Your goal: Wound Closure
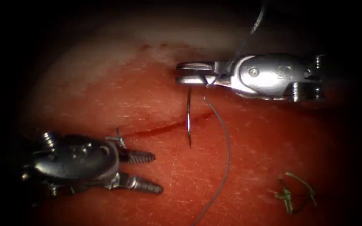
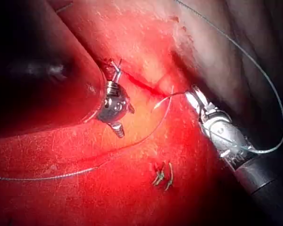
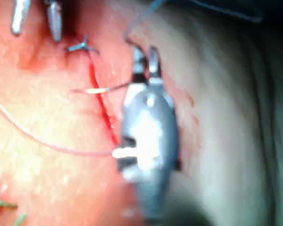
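Note:
The cut [image 1: 168, 125] runs as a dark red line across the tissue [image 1: 105, 83]. My right tool [image 1: 181, 72] reaches in from the right, its jaws shut on the curved needle [image 1: 189, 117] near its tail end. The needle hangs down across the cut, point toward the near side; whether the point touches the tissue is unclear. Thread [image 1: 227, 150] trails from the tissue by the cut in a long arc toward the front, and another strand climbs past the right tool. My left tool [image 1: 158, 172] rests at the lower left, open and holding nothing. The needle [image 3: 104, 89] also crosses the cut beside the right tool [image 3: 145, 54].
A tied stitch [image 1: 117, 138] sits at the cut's left end, just above the left tool. Cut ends of green thread [image 1: 292, 192] lie on the tissue at the lower right. The tissue around the cut is red.

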### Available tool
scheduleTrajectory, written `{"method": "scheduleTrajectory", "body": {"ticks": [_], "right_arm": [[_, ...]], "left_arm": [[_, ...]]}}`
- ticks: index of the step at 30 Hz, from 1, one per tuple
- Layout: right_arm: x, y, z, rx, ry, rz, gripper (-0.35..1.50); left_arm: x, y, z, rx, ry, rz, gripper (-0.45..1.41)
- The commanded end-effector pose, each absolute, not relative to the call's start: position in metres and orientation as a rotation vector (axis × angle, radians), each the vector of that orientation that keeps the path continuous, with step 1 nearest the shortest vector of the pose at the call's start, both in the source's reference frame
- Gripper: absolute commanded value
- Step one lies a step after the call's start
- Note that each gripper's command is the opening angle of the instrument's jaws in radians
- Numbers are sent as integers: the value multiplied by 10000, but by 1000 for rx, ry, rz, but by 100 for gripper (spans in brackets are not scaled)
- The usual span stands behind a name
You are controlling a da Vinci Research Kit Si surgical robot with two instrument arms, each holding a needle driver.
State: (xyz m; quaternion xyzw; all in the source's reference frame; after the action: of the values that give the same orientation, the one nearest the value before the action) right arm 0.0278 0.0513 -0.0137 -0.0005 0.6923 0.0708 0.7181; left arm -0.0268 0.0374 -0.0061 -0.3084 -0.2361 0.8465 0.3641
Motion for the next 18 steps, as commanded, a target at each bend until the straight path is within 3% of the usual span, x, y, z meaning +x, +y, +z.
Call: {"method": "scheduleTrajectory", "body": {"ticks": [1,18], "right_arm": [[297,516,-130,-43,1572,110,-35],[328,514,-99,-162,1605,115,-35]], "left_arm": [[-277,369,-48,-791,-581,2176,50],[-273,371,10,-786,-493,2206,50]]}}
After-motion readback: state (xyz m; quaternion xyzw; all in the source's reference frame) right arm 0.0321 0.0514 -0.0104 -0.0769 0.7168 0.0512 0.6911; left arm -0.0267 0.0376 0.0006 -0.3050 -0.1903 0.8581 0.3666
